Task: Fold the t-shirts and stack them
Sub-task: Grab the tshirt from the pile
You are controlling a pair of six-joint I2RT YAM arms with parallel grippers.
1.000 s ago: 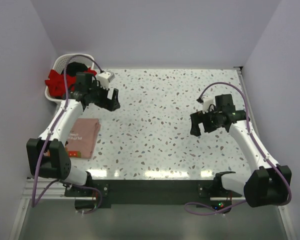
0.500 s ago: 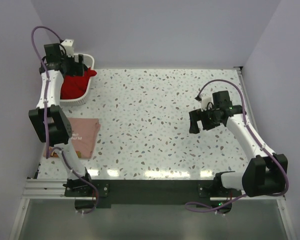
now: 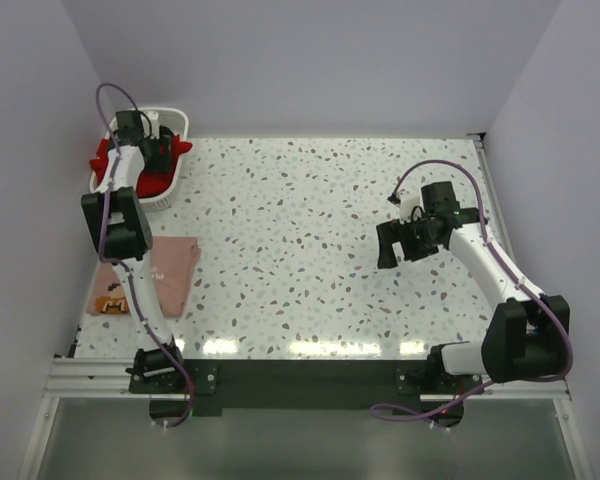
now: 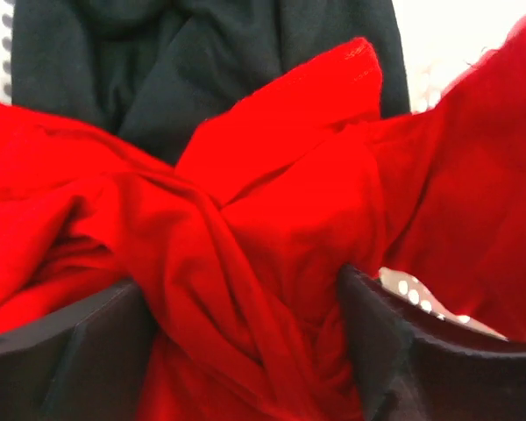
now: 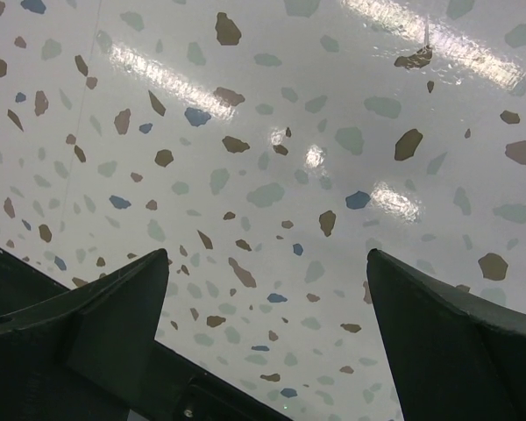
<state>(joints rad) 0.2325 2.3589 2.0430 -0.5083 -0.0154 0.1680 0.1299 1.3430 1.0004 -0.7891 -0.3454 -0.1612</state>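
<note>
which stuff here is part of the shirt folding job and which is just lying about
Job: red t-shirt in the white basket; pink t-shirt, folded on the table; left tool, open around the red cloth.
Also part of the job: white basket; dark cloth in it.

Red t-shirt (image 4: pixel 263 228) partly out of view

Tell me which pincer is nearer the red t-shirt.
Left. The left pincer is down in the red t-shirt, cloth between its fingers; the right pincer hovers over bare table, far across.
</note>
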